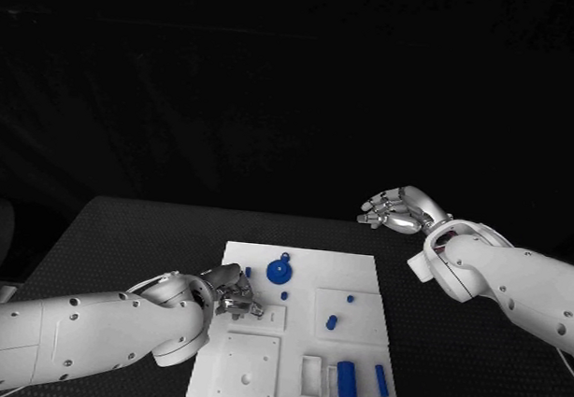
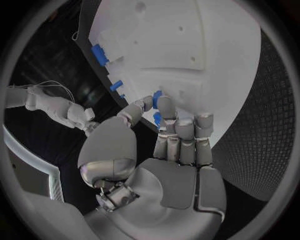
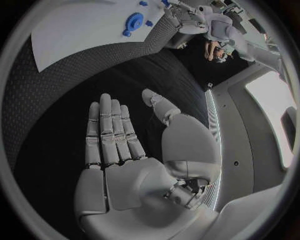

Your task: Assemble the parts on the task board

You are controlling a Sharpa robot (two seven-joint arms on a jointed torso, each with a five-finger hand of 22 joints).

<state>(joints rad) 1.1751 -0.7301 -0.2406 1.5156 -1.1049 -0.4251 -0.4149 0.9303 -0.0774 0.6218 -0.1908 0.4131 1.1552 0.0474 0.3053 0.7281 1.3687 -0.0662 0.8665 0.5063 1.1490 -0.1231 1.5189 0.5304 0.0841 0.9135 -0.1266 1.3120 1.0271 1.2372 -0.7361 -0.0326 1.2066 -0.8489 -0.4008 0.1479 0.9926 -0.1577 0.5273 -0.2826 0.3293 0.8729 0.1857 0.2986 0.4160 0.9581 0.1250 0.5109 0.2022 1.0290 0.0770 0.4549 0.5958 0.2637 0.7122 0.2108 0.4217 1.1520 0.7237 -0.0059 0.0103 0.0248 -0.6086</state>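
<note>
The white task board (image 1: 362, 273) lies in the middle of the black table. My left hand (image 1: 231, 297) hovers at the board's left edge. In the left wrist view its thumb and a fingertip (image 2: 166, 106) pinch a small blue peg (image 2: 156, 95), partly hidden by the finger. A blue round part (image 1: 280, 271) with a stem stands near the board's far edge, just beyond that hand. My right hand (image 1: 397, 211) is raised past the board's far right corner, fingers straight and palm (image 3: 134, 175) bare.
Small blue pegs (image 1: 331, 322) sit mid-board. A blue cylinder (image 1: 347, 382) and a blue bar (image 1: 381, 380) lie by a white slot block (image 1: 311, 374) at the near right. A square white plate (image 1: 248, 366) lies near left.
</note>
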